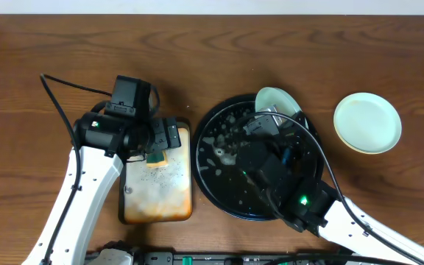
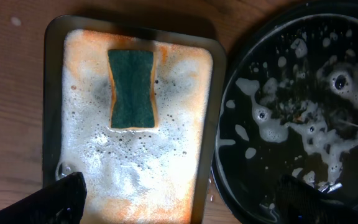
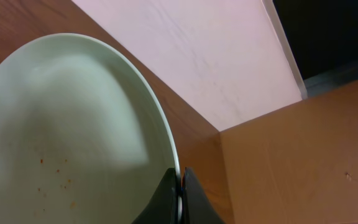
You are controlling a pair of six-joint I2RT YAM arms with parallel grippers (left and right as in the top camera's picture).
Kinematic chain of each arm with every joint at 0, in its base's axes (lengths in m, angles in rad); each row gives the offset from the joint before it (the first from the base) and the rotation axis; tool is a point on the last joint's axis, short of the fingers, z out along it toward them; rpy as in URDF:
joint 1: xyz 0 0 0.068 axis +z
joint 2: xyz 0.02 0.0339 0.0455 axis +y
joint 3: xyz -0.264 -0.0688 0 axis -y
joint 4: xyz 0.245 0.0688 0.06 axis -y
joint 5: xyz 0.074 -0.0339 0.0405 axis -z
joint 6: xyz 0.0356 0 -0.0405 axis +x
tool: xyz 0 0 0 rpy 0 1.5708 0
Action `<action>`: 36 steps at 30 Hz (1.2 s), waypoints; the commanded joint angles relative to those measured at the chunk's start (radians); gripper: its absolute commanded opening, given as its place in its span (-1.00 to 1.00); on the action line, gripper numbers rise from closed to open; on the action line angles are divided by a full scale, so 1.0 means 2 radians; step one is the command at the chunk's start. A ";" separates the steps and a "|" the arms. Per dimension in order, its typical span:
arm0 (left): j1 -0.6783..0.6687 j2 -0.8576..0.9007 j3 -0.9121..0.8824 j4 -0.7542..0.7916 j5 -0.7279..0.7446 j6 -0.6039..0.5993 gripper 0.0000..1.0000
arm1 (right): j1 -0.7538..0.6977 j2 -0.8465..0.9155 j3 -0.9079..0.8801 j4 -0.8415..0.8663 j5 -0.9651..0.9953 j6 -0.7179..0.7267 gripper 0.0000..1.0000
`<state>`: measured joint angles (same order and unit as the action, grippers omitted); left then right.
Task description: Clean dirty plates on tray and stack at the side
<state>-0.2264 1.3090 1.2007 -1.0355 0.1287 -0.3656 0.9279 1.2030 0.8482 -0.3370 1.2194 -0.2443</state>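
Pinching a glossy round mint plate (image 3: 73,124) by its rim, right tool (image 3: 180,193) clamps; left tool (image 2: 185,199) gapes empty.

A dark brown wooden table (image 1: 28,169) meets a pale wall (image 3: 210,56) along its far edge.

Overhead: high above, facing straight down on wooden table (image 1: 20,88), whole workspace in frame.
Left wrist: close, facing down onto sponge (image 2: 131,89), rectangular tray (image 2: 50,93), left part of black tray (image 2: 253,180); all three also in overhead.
Right wrist: very near, tilted upward past mint plate (image 3: 73,137) toward pale wall (image 3: 197,50); plate shared with overhead.
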 commanded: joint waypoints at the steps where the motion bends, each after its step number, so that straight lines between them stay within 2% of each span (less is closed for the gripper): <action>1: -0.001 0.002 -0.001 -0.001 0.001 0.001 0.94 | 0.008 -0.006 0.004 0.003 0.018 -0.001 -0.98; 5: -0.001 0.002 -0.001 -0.001 0.001 0.001 0.94 | 0.008 -0.006 0.004 0.002 0.009 0.007 -0.98; 8: -0.001 0.002 -0.001 -0.001 0.001 0.001 0.94 | 0.008 -0.006 0.004 -0.012 -0.025 0.043 -0.98; 12: -0.001 0.002 -0.001 -0.001 0.001 0.001 0.94 | 0.002 -0.005 0.004 -0.077 -0.133 0.171 -0.98; 15: -0.001 0.002 -0.001 -0.001 0.001 0.001 0.94 | -0.015 0.000 0.004 -0.113 -0.177 0.247 -0.98; 20: -0.001 0.002 -0.001 -0.001 0.001 0.001 0.94 | -0.060 0.005 0.004 -0.120 -0.272 0.267 -0.98; 23: -0.001 0.002 -0.001 -0.001 0.001 0.001 0.94 | -0.098 0.014 0.004 -0.130 -0.338 0.304 -0.98; 26: -0.001 0.002 -0.001 -0.001 0.001 0.001 0.94 | -0.131 0.029 0.004 -0.145 -0.365 0.337 -0.98; 31: -0.001 0.002 -0.001 -0.001 0.001 0.001 0.94 | -0.167 0.063 0.004 -0.146 -0.410 0.339 -0.98; 36: -0.001 0.002 -0.001 -0.001 0.001 0.001 0.94 | -0.173 0.090 0.004 -0.146 -0.432 0.339 -0.98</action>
<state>-0.2264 1.3090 1.2007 -1.0355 0.1287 -0.3656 0.5896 1.3609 0.8482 -0.6289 0.4114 0.4057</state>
